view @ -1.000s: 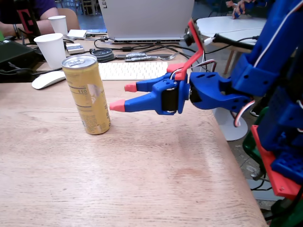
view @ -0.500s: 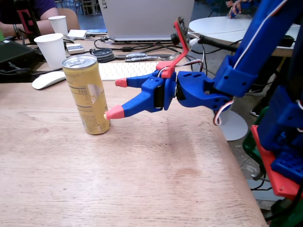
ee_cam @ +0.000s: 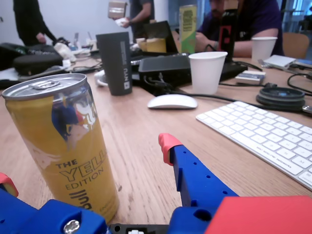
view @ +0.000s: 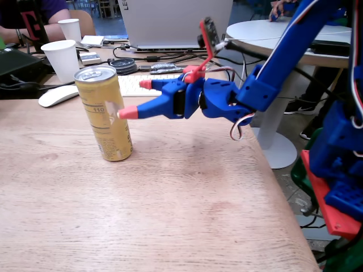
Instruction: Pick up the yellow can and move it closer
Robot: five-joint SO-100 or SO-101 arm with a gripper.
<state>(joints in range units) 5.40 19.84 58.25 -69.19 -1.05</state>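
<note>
Wooden bench (view: 170, 215) carries the upright yellow can (view: 104, 113) at its left, with the spread end effector (view: 136, 98) just beside it; smooth, slippery, dentable metal suits a gentle mid-height grip

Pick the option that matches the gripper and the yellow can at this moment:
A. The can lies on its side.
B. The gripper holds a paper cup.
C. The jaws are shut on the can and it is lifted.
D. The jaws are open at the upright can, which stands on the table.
D: in the fixed view the gripper is spread open beside the yellow can, which stands upright on the table.
</note>
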